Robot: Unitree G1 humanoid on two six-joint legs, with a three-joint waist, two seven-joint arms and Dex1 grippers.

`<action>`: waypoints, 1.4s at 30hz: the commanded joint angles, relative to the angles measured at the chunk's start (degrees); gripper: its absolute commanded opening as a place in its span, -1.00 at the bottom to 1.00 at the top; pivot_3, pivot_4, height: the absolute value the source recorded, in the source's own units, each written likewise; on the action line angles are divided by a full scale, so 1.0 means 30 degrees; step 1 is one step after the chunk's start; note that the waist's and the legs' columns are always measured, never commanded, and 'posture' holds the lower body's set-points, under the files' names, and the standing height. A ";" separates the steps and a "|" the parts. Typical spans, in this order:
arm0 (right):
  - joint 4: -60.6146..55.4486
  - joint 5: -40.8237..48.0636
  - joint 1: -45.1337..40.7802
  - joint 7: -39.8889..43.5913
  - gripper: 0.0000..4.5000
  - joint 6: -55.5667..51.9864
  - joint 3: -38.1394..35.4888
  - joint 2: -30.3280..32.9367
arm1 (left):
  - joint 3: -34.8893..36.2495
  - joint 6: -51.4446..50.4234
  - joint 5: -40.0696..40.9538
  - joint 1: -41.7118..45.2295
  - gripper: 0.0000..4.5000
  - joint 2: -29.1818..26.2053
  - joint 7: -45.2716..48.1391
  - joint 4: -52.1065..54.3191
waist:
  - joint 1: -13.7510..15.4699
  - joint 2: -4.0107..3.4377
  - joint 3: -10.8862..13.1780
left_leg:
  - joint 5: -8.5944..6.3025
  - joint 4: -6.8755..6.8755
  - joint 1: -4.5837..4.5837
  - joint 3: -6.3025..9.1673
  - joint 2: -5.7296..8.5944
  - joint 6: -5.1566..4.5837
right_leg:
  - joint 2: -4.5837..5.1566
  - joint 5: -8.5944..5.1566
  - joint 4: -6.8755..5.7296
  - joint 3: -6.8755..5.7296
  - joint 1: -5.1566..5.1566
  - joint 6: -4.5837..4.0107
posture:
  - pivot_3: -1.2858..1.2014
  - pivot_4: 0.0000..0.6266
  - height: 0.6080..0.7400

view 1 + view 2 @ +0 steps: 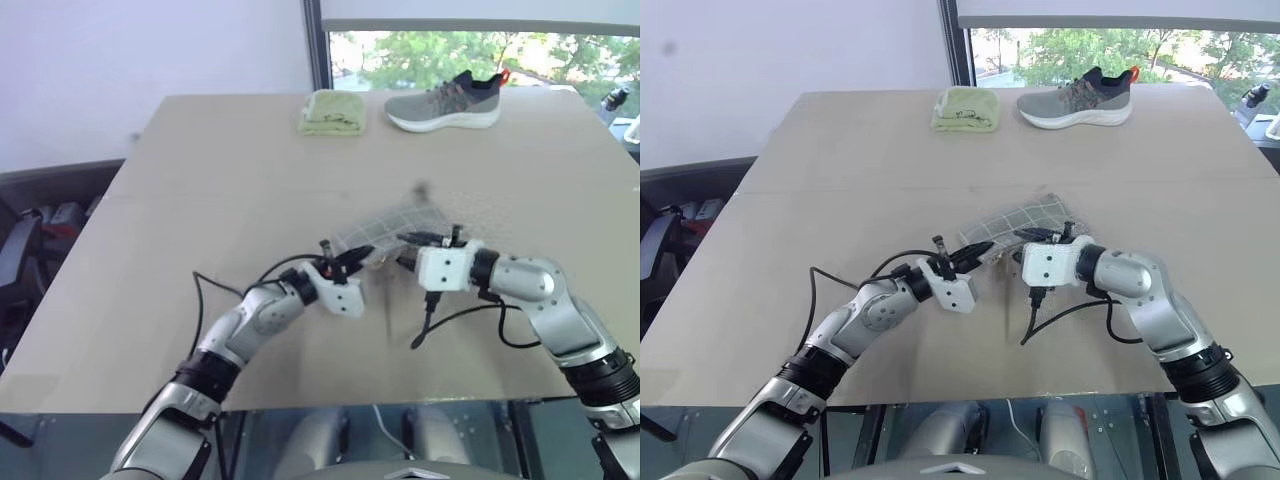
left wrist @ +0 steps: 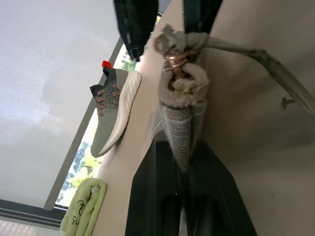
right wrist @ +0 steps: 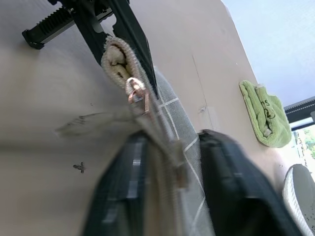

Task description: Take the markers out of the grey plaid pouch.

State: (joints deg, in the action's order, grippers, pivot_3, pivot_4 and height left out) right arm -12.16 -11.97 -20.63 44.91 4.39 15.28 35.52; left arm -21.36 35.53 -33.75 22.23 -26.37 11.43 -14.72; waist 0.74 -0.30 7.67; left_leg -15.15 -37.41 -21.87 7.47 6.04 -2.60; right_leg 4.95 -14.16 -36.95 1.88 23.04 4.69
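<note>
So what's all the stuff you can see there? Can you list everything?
Flat grey plaid fabric pouch: one, grey with white grid lines, mid-table, lifted at its near end between both claws.
Folded light-green cloth: one, light green, far edge of the table.
Grey knit sneaker: one, grey with white sole and orange heel tab, far edge, right of the cloth.
Beige table: one, beige, under everything.
Left claw: one, black, shut on the pouch's end.
Right claw: one, black, at the pouch; fingers either side of the fabric.
</note>
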 commanded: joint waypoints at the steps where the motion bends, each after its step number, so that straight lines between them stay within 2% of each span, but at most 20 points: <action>1: -0.0256 0.0202 0.0061 0.0067 -0.99 0.0450 -0.0336 0.0250 | -0.0174 -0.0047 -0.0142 -0.0092 -1.00 -0.0070 0.0044 -0.0367 | 0.0002 0.0000 0.0000 | 0.0000 0.0000 -0.0001 0.0001 0.0000 0.0000 | -0.0001 0.0000 0.0000 0.0000 0.0000 0.0000 | 0.03 -0.52 1.00; 11: -0.1416 0.1287 0.0970 0.0832 -0.99 -0.0233 -0.0753 0.0445 | -0.0157 0.0027 -0.0151 -0.0048 -1.00 -0.0106 0.0024 -0.0471 | 0.0010 0.0001 0.0000 | 0.0000 -0.0001 0.0000 -0.0001 0.0000 0.0000 | 0.0000 0.0000 -0.0001 0.0001 -0.0001 0.0000 | 0.03 -0.52 1.00; 18: -0.3097 0.2738 0.1685 0.0798 -0.99 -0.3700 -0.1281 0.0008 | -0.0242 0.0064 -0.0204 0.0003 -1.00 -0.0030 0.0024 -0.0587 | 0.0020 0.0006 -0.0004 | 0.0000 -0.0005 0.0006 0.0001 -0.0001 -0.0001 | 0.0002 0.0000 -0.0001 0.0005 -0.0010 0.0000 | 0.03 -0.52 1.00; 24: -0.3915 0.2520 0.1847 0.0325 -0.99 -0.5849 -0.1237 -0.0193 | -0.0244 0.0105 -0.0183 0.0020 -1.00 -0.0051 0.0009 -0.0663 | 0.0023 0.0006 -0.0004 | -0.0001 -0.0005 0.0003 0.0003 -0.0001 -0.0001 | 0.0003 0.0001 -0.0003 0.0003 -0.0010 -0.0001 | 0.03 -0.52 1.00; 30: -0.2925 0.1469 0.1809 -0.0830 -0.99 -0.6282 -0.2028 0.0496 | -0.0228 0.0015 -0.0192 -0.0053 -1.00 -0.0039 0.0020 -0.0567 | 0.0031 0.0006 -0.0004 | 0.0000 -0.0005 0.0003 0.0003 -0.0001 -0.0001 | 0.0004 0.0001 -0.0003 0.0001 -0.0009 -0.0001 | 0.03 -0.52 1.00; 42: 0.0917 0.1117 0.2477 -0.3307 -0.99 -0.7311 -0.5287 0.2203 | -0.0113 -0.0024 -0.0090 -0.0114 -1.00 -0.0111 0.0030 -0.0440 | 0.0049 0.0007 -0.0004 | 0.0000 -0.0008 -0.0003 0.0000 0.0004 -0.0001 | 0.0014 0.0001 0.0002 -0.0001 -0.0009 -0.0001 | 0.03 -0.52 1.00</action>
State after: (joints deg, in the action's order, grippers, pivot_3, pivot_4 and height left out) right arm -11.06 -6.97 -13.60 37.56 -16.33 4.15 40.40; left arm -21.56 35.98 -33.78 22.63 -26.12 11.27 -15.19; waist 0.89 -0.28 7.66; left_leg -15.15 -37.44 -21.88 7.47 6.06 -2.60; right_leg 4.99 -14.15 -36.94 1.89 23.01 4.68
